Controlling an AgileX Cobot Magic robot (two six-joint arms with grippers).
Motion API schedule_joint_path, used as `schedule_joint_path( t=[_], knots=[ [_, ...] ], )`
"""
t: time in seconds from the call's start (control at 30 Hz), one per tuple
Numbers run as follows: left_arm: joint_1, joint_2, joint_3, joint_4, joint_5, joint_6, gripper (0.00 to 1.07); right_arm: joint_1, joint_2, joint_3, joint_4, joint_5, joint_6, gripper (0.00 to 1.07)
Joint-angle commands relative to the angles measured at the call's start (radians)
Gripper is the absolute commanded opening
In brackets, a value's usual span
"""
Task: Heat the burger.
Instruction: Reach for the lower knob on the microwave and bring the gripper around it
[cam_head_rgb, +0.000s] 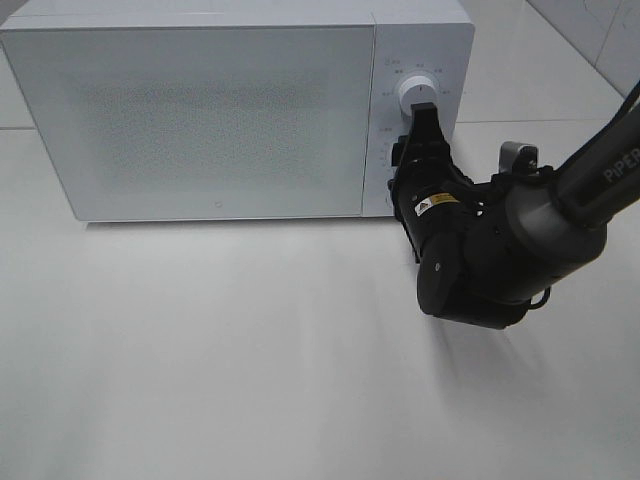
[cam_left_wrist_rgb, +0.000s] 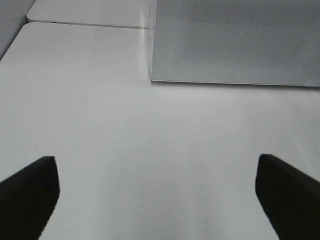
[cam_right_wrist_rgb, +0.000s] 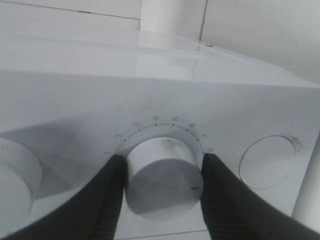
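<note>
A white box-shaped microwave oven (cam_head_rgb: 210, 120) stands at the back of the plain white table (cam_head_rgb: 250, 350), and its door with the frosted, finely dotted front is closed. The black right arm (cam_head_rgb: 520, 240) reaches in from the right side to the control panel of the oven. The right claw (cam_right_wrist_rgb: 163, 164) is set at a middle width around a white round dial (cam_right_wrist_rgb: 160, 182). Its two dark fingers (cam_right_wrist_rgb: 112, 200) lie on opposite sides of the dial and touch its rim, so the dial is gripped. This dial carries a small red mark on its face, and a ring of small numbers runs around it on the panel. Seen from above, a second white round knob (cam_head_rgb: 415, 92) sits higher on the same panel, just beyond the tip of the claw, and nothing touches it. In the right wrist view a flat round button (cam_right_wrist_rgb: 266, 162) lies on the other side of the held dial. The left claw (cam_left_wrist_rgb: 156, 165) hangs above the bare table with its two dark fingers (cam_left_wrist_rgb: 30, 192) spread wide, holding nothing, and it looks toward the lower left corner of the oven. The burger does not show in any view, and the closed door hides the inside of the oven, so I cannot tell where it is.
</note>
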Motion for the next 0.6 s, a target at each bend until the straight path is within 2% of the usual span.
schedule_joint_path(
  t=[0.03,0.23,0.6],
  knots=[
    [0.001,-0.015,0.002,-0.001,0.002,-0.001,1.0,0.01,-0.021,-0.054,-0.261,-0.221,0.128,0.0],
    [0.001,-0.015,0.002,-0.001,0.002,-0.001,1.0,0.01,-0.021,-0.054,-0.26,-0.224,0.263,0.0],
    [0.001,-0.015,0.002,-0.001,0.002,-0.001,1.0,0.01,-0.021,-0.054,-0.253,-0.225,0.271,0.01]
  ],
)
